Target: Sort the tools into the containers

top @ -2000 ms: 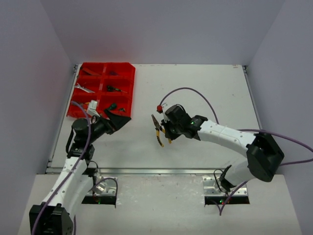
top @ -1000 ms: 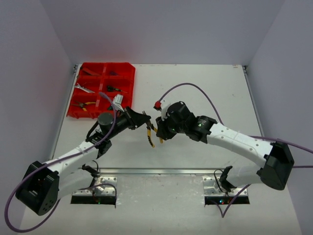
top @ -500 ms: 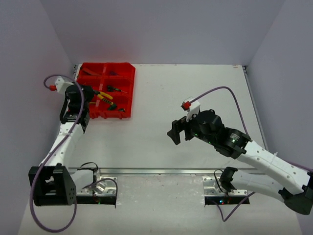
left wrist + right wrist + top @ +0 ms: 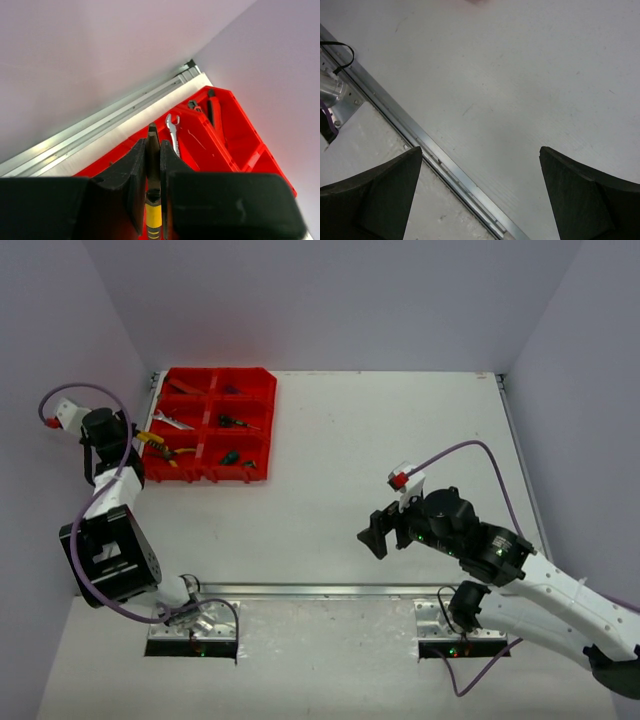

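the yellow-black pliers (image 4: 153, 216) are clamped between the nearly shut fingers of the left gripper (image 4: 153, 150), with the metal tip pointing out past the fingertips. they are held in the air at the left rim of the red tray (image 4: 221, 371), level with its middle row, where a silver wrench (image 4: 172, 132) is already lying in the left compartment. the pliers have not yet been set down.

the step in hand is judged to be the drop into a compartment. it would be done best if the pliers were first carried fully inside the left rim of the tray, so that neither end overhangs a wall. the tip should then be tilted down and lowered close to the compartment floor before the fingers are parted, so that a bounce into a neighbouring compartment is avoided.

the right gripper (image 4: 375, 537) is spread wide and nothing is held in it; it is kept well to the right of the tray, towards the near edge.
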{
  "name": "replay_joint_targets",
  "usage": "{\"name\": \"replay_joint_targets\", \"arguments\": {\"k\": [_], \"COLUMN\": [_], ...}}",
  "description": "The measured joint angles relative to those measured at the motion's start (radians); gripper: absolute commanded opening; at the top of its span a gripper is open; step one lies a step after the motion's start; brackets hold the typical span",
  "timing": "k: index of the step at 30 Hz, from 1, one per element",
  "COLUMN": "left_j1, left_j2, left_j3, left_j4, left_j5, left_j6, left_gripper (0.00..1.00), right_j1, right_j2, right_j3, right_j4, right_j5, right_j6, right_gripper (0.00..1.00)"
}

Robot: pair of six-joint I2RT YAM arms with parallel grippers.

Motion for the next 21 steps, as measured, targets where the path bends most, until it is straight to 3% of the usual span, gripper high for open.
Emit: {"name": "replay_joint_targets", "arguments": {"k": [9,15,21], "left_j1": [0.004,0.002,0.001], "left_j2": [0.075,0.114,0.108], "left_j3": [0.000,-0.010,-0.016], "left_j4": [0.086,0.115,0.137], "left_j5": [0.144,0.224,0.285], "left_j6": [0.002,-0.027,-0.051], "left_gripper": [0.00,0.40,0.50], "right_j1": [0.000,0.000,0.000], "right_j2": [0.017,0.028,0.028], "right_j3": [0.000,0.001,0.007], "right_j4": [0.000,-0.001,-0.009], "right_j5": [-0.018,-0.024,-0.030], "right_j6": [-0.020,-0.020,-0.020], "right_gripper": [0.99,0.99,0.99]}}
